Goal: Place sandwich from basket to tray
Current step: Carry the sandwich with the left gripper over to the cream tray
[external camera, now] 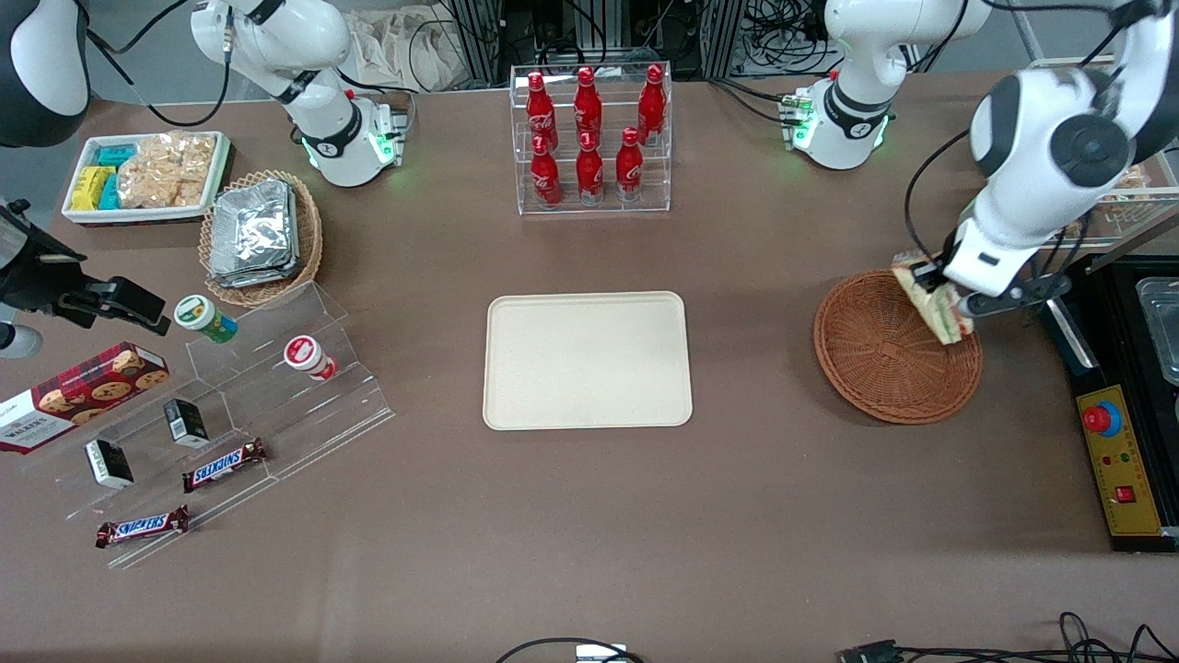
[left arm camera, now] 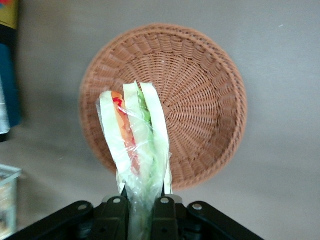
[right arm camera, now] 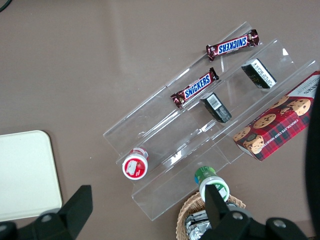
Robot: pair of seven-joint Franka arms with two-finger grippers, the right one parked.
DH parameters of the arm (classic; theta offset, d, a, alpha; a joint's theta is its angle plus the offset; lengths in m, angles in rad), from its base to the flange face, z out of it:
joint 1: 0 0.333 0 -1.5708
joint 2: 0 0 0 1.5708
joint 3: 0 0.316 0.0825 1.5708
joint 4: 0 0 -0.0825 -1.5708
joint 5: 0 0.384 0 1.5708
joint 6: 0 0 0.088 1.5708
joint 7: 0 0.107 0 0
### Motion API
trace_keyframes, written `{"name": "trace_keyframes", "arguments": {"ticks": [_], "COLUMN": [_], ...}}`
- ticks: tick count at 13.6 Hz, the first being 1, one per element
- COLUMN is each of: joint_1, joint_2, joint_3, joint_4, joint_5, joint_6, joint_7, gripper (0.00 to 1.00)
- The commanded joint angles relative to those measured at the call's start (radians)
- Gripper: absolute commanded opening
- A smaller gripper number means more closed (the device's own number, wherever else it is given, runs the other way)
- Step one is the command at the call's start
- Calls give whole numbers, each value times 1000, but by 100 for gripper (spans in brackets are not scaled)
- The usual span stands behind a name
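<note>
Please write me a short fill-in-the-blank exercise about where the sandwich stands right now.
1. The gripper is shut on the ____.
2. The sandwich hangs above the round wicker ____.
3. The basket holds ____ items.
4. The cream tray lies toward the ____ arm's end from the basket.

Missing words: sandwich; basket; no; parked

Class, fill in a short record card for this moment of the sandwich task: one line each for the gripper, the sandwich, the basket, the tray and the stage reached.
gripper: gripper above the basket, shut on the sandwich
sandwich: sandwich lifted, in clear wrap, clear of the basket floor
basket: basket nothing left in it, toward the working arm's end
tray: tray mid-table, nothing on it
stage: picked up, not yet carried to the tray
</note>
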Motion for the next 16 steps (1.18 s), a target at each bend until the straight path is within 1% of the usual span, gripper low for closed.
{"name": "trace_keyframes", "arguments": {"ticks": [1,4,5,6,7,8,10,11,13,14,15,16], "joint_1": [-2,11,13,17,30,30,25,21,17,17,17,16], "joint_2": [46,104,140,177,205,225,280,320,392,423,456,481], "joint_3": [-37,-134,-163,-200,-253,-316,-425,-476,-618,-682,-727,-752], "joint_4": [266,483,560,623,664,690,735,763,795,795,790,781], "joint_5": [-8,-48,-72,-112,-138,-134,-128,-105,-9,24,45,68], "joint_6": [-230,-381,-439,-476,-490,-490,-486,-483,-483,-478,-473,-435], "joint_7": [21,20,12,3,-18,-67,-233,-285,-325,-360,-400,-422], "gripper": [0,0,0,0,0,0,0,0,2,2,2,2]}}
